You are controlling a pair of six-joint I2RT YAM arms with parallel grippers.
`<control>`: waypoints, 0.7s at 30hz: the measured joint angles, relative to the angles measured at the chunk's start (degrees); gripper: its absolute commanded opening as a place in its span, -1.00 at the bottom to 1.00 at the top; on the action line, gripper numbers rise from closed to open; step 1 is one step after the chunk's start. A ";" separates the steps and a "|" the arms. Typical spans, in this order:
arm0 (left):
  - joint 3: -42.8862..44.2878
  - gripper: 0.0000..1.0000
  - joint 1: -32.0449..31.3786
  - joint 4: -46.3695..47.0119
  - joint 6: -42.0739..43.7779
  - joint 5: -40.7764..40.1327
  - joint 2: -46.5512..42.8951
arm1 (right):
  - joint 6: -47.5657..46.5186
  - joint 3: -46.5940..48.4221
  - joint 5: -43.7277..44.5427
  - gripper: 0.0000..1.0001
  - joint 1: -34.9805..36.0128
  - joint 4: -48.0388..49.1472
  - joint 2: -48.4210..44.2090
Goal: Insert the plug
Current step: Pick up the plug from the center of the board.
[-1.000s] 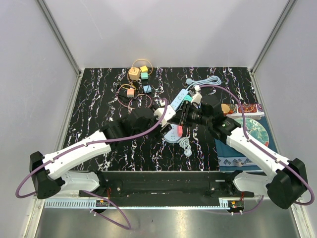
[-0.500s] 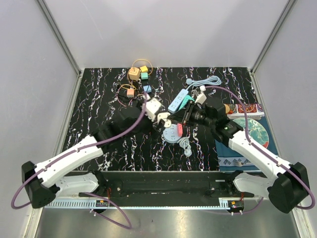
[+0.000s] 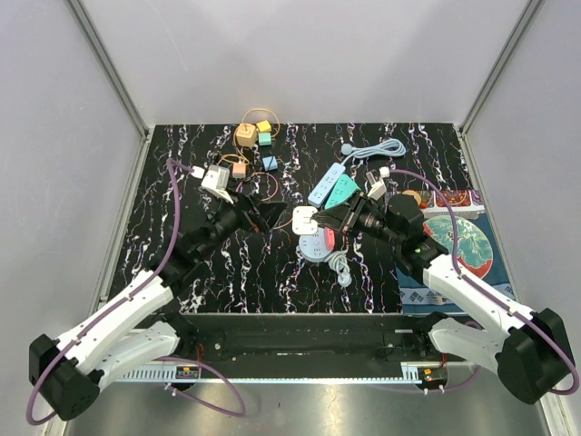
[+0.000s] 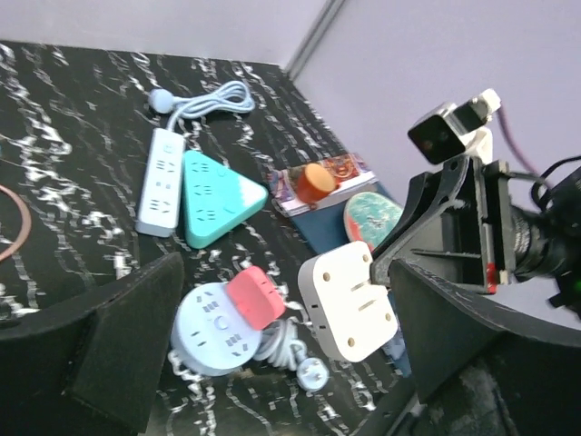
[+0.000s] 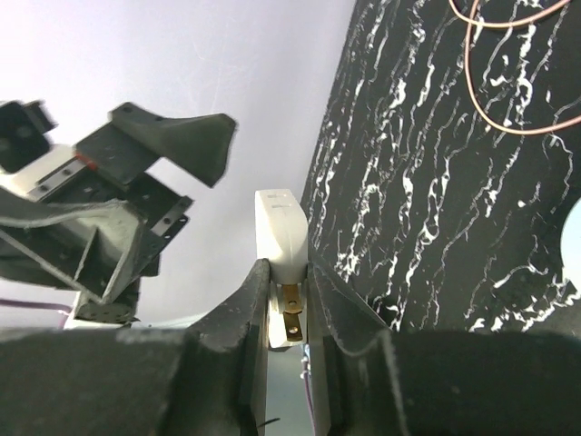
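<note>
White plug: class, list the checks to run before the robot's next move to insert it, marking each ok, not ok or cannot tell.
1. Right gripper shut on white plug: ok.
2. Brass prongs visible: ok.
3. Left gripper open, apart from the plug: ok.
4. Round power strip has a free socket: ok.
5. Prongs lined up with a socket: cannot tell.

The black, white-veined bench (image 3: 182,154) carries a round pale-blue socket hub (image 3: 313,247) at centre. A long white power strip (image 3: 325,184) and a teal triangular socket block (image 3: 345,189) lie beyond it. Small coloured blocks (image 3: 254,138) sit far left, and a patterned mat (image 3: 410,292) lies at right.
</note>
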 measured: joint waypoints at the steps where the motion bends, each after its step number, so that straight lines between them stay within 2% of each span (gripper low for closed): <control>1: -0.61 0.98 0.98 1.64 -1.97 1.46 0.72 | 0.44 -0.55 0.00 -1.00 -0.02 1.20 -0.17; 5: -2.16 0.94 3.74 7.98 -10.78 8.48 5.29 | 1.73 -2.05 -0.04 -1.00 -0.09 5.22 -0.79; 10: -2.62 0.80 4.04 15.06 -19.63 16.52 11.04 | 2.84 -2.84 -0.11 -1.00 -0.13 9.14 -0.98; 15: -2.71 0.62 4.07 19.63 -24.79 21.70 12.83 | 3.34 -3.54 -0.33 -1.00 -0.15 11.80 -1.07; 21: -2.71 0.49 4.07 22.75 -27.80 25.73 14.19 | 3.93 -4.09 -0.55 -1.00 -0.20 14.23 -1.07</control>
